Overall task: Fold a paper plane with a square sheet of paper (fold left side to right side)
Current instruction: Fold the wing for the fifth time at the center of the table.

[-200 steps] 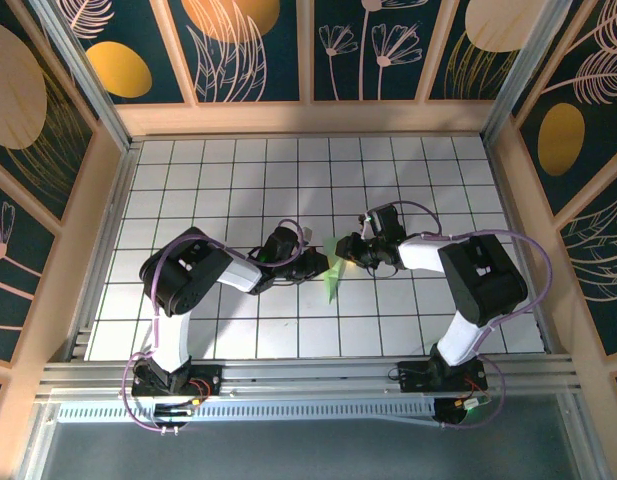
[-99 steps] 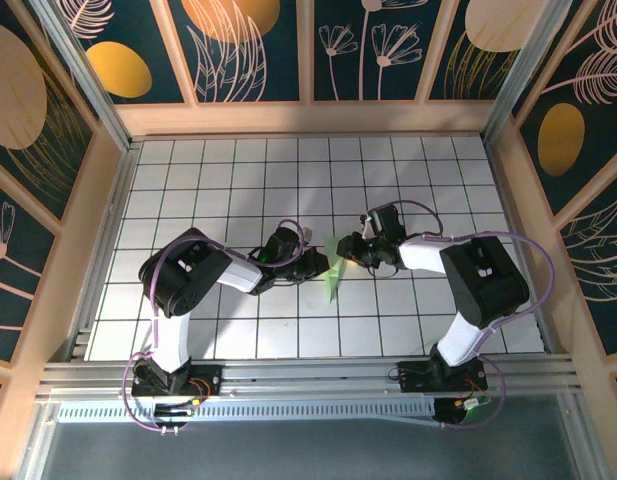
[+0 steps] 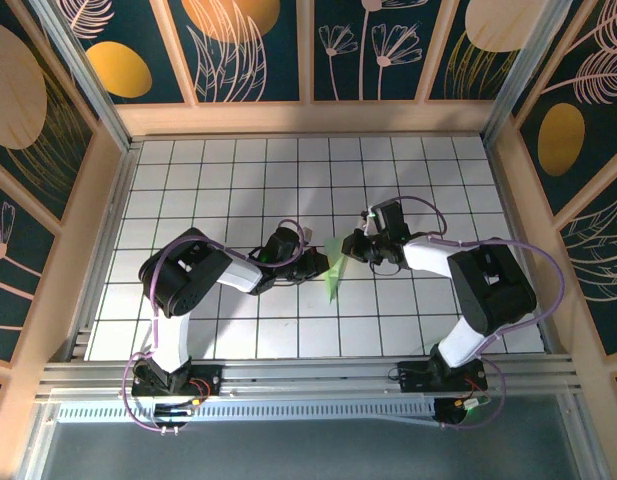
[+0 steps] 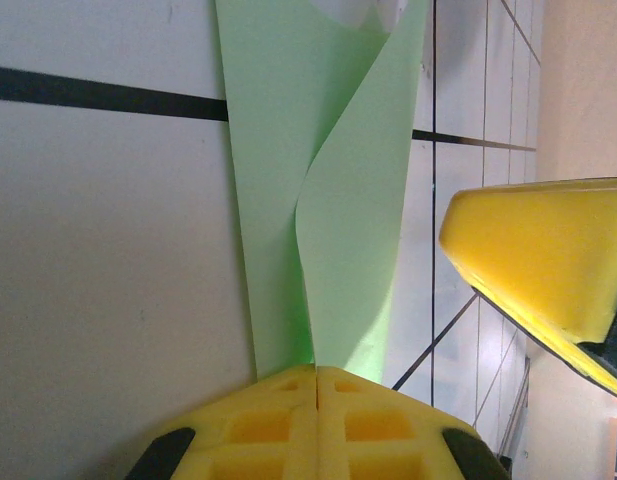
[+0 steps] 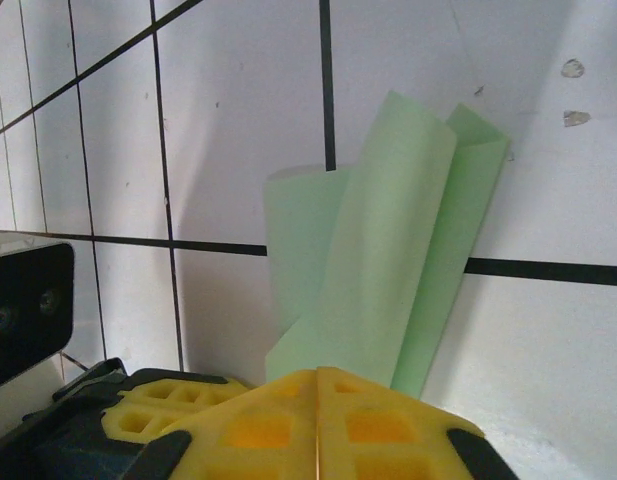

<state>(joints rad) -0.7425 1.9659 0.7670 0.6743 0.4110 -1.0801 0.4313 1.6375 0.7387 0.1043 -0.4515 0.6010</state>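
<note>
The pale green sheet of paper (image 3: 334,272) is folded lengthwise into a narrow strip and lying on the white grid table (image 3: 238,180), between the two arms. My left gripper (image 3: 321,265) is shut on one end of it; in the left wrist view the yellow pads (image 4: 288,400) meet with the paper (image 4: 333,200) pinched between them. My right gripper (image 3: 352,249) is shut on nothing, its yellow pads (image 5: 378,410) together beside the paper (image 5: 388,250). The paper's layers bow apart.
The right gripper's yellow finger (image 4: 548,260) sits close beside the paper in the left wrist view. Wooden walls (image 3: 308,118) ring the table. Open tiles lie behind and to both sides of the arms.
My right gripper has closed on nothing and its arm has shifted slightly right. The left gripper has stayed shut on its end, unmoved.
</note>
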